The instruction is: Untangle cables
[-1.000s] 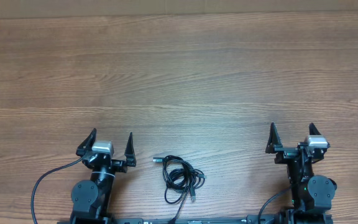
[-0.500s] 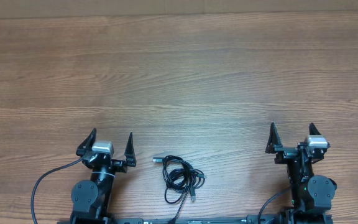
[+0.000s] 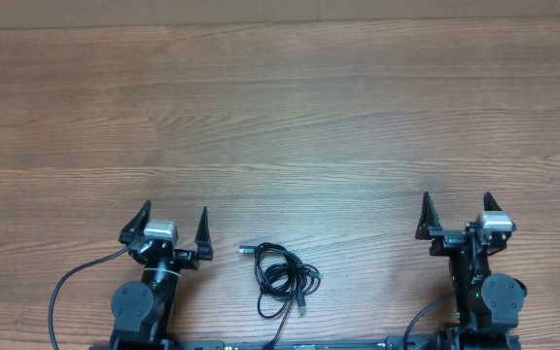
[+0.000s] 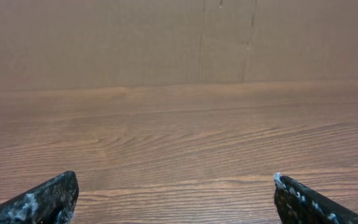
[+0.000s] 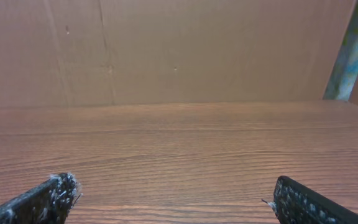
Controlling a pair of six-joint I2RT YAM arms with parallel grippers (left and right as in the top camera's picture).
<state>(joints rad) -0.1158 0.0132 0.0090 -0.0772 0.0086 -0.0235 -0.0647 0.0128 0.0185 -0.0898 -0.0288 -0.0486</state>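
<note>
A small tangle of thin black cables [image 3: 282, 278] lies on the wooden table near the front edge, between my two arms; one silver-tipped plug [image 3: 247, 250] sticks out at its upper left. My left gripper [image 3: 173, 218] is open and empty, to the left of the bundle and apart from it. My right gripper [image 3: 458, 208] is open and empty, far to the right. In the left wrist view the open fingers [image 4: 174, 186] frame bare wood. The right wrist view shows the same between its fingers [image 5: 174, 186]. The cables are out of both wrist views.
The wooden table [image 3: 280, 126] stretches away from the arms. A brown cardboard wall [image 4: 166, 43] stands at its far edge, also in the right wrist view [image 5: 166, 50]. Thicker black arm cables [image 3: 61, 292] loop at the front left and front right.
</note>
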